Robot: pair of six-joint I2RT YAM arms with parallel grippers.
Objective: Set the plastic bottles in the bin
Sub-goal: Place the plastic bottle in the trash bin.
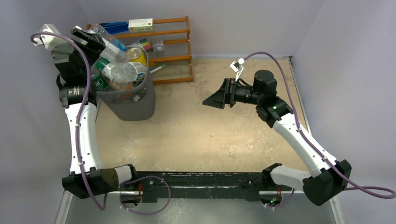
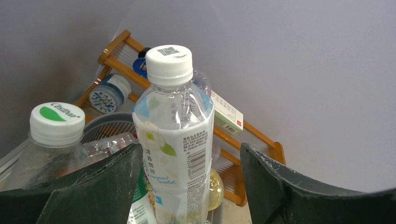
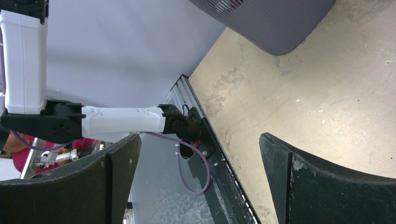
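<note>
My left end effector (image 2: 190, 148) hangs above the bin (image 1: 133, 105), which stands at the far left of the table (image 1: 196, 135), just in front of the orange wooden rack (image 1: 173, 42). Between my left fingers (image 2: 107, 182) stands a clear white-capped bottle (image 2: 175, 135), upright, with a pale label printed with leaves and a barcode. The jaws stand partly apart: the left finger's edge looks close against the bottle's side, while a plain gap shows between the bottle and the other finger, so I am not clamping it. Beside it, to the left in my wrist view, is a second clear bottle (image 2: 56, 123) with a white cap bearing a green leaf mark.

From above, the bin is heaped with plastic bottles (image 1: 121, 72), mostly clear and crumpled, with a yellow-orange can near the far rim, the pile rising above the rim. The bin's lower walls are solid. On the rack behind it lie coloured markers (image 1: 147, 45) and a flat white box (image 1: 140, 23) on the top rail.

My right end effector (image 1: 211, 100) hovers over the table's middle right, well apart from the bin, its jaws spread wide with nothing between them. It points toward the left side; its wrist view shows the sandy table surface, the bin's grey base at the top, and my left arm's white link along the table's near edge
</note>
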